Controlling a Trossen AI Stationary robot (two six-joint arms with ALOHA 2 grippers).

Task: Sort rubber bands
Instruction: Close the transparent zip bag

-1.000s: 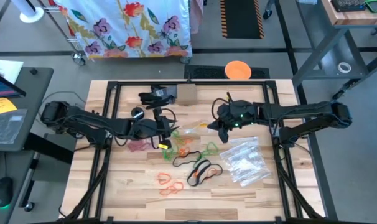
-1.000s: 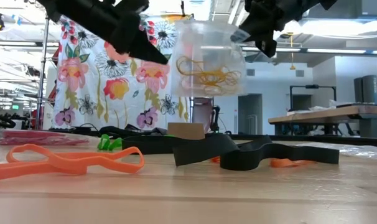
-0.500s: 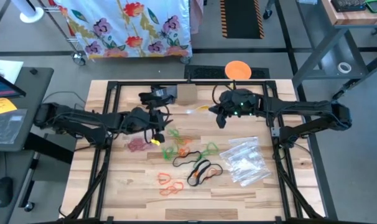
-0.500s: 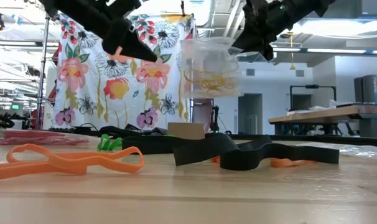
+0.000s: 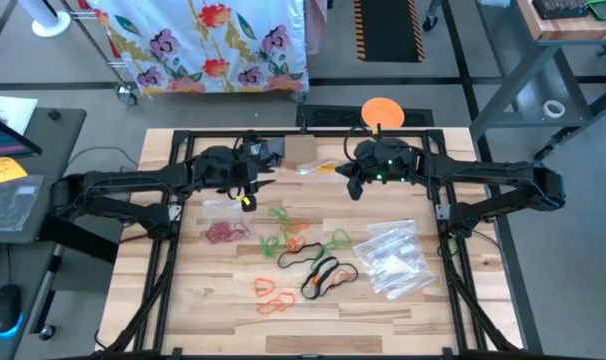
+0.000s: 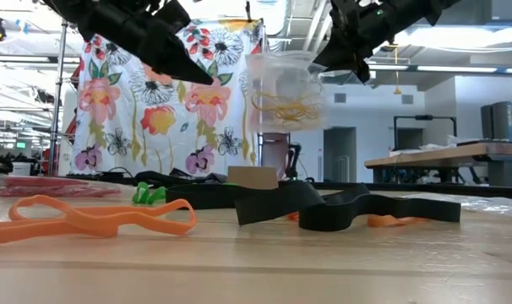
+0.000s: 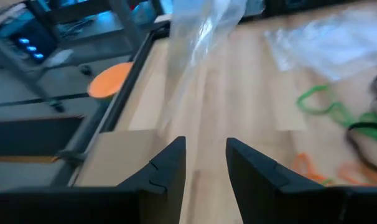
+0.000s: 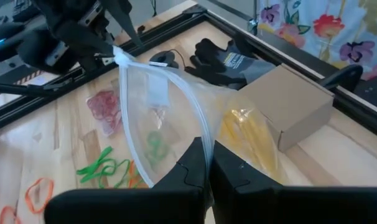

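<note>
While the clear bag (image 5: 318, 170) hangs between the two arms in the high view, the step in hand looks like getting the left gripper to take hold of its rim too — best done, I judge, by closing on the rim gently without tugging it out of the other arm's hold. From above, the right gripper (image 5: 355, 180) is at the far middle of the tabletop (image 5: 213, 320), and the left gripper (image 5: 245, 187) is a little way off to its left; loose rubber bands (image 5: 303, 255) in green, orange, red and black lie scattered mid-table, with a stack of empty bags (image 5: 391, 260) to their right. In the low view the bag is lifted well clear of the wood, yellow bands (image 6: 283, 105) bunched inside it. In the left wrist view that arm's jaws stand part open with nothing between them — the bag's film (image 7: 195, 43) hangs ahead, apart from them. In the right wrist view the jaws are pressed together on the bag's rim (image 8: 195, 118), and the yellow bands (image 8: 247, 140) lie inside near a cardboard box (image 8: 288, 102).
</note>
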